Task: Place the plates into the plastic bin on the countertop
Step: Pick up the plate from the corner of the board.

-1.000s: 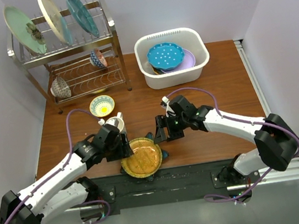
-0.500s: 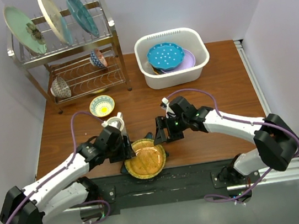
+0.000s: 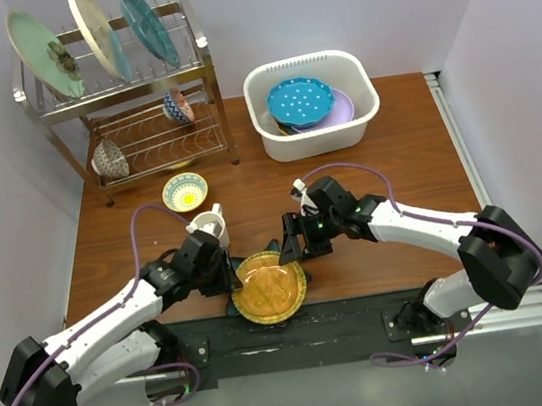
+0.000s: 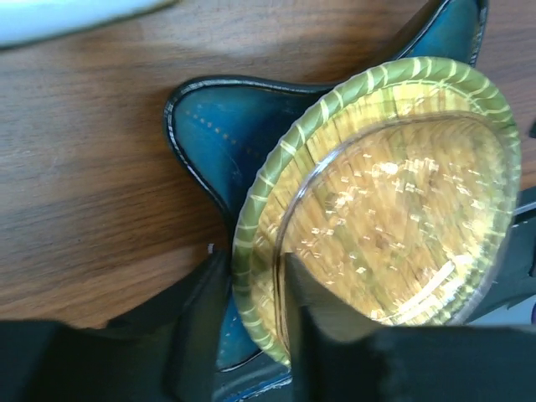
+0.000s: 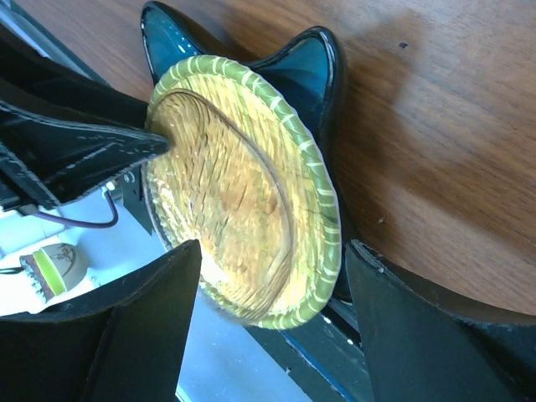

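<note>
Left end effector [image 3: 229, 275] reaches in from the near-left corner, its fingers [image 4: 199, 318] straddling the green-striped rim of the amber plate [image 3: 268, 289], one outside the rim and one on the plate's face. Whether they are clenched on it cannot be told. The amber plate sits on top of the teal star-shaped plate [image 4: 209, 134], both at the near edge of the wood-grain table [image 3: 396, 155], between the two arms. Just behind the left end effector stand a white mug [image 3: 210, 224] and a small patterned bowl [image 3: 186, 191]. Across the plate, the right end effector [image 3: 292, 245] is released, its fingers spread wide on either side of the amber plate's rim without touching it. Along the back, a steel wire rack [image 3: 201, 66] at the left holds three upright plates, mint [image 3: 43, 53], cream [image 3: 95, 31] and dark teal [image 3: 147, 23]. To its right the white plastic bin [image 3: 306, 60] rests on the table with a blue dotted plate [image 3: 300, 101] lying over a lavender one [image 3: 341, 107].
</note>
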{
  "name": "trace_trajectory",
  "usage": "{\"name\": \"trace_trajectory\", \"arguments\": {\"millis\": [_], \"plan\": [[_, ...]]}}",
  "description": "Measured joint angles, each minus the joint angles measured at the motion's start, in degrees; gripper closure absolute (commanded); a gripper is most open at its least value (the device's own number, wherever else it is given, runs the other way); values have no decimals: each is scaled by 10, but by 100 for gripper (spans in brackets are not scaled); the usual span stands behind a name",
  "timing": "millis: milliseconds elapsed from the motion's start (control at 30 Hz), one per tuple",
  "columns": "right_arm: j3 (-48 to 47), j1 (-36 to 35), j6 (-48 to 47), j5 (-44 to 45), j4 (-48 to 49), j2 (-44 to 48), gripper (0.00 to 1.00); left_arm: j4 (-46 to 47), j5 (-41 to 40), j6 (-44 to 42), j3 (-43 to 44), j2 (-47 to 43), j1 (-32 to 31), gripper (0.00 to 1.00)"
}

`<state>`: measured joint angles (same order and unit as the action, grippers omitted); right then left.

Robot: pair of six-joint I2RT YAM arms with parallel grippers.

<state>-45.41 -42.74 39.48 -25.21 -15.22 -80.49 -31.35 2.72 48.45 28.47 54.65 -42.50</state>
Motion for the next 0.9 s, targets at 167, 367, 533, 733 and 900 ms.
{"name": "trace_trajectory", "arguments": {"millis": [167, 367, 533, 733, 900], "plan": [[4, 0, 2, -4, 9, -7, 28, -6, -6, 1, 2, -23, 0, 89], [7, 0, 2, -4, 9, -9, 28, -11, -11, 3, 10, -31, 0, 99], [7, 0, 2, -4, 9, -9, 28, -18, -15, 3, 17, -33, 0, 100], [7, 0, 2, -5, 9, -9, 29, -33, -23, 2, 31, -38, 0, 100], [7, 0, 3, -15, 13, -9, 30, -43, -35, 3, 33, -41, 0, 100]]}}
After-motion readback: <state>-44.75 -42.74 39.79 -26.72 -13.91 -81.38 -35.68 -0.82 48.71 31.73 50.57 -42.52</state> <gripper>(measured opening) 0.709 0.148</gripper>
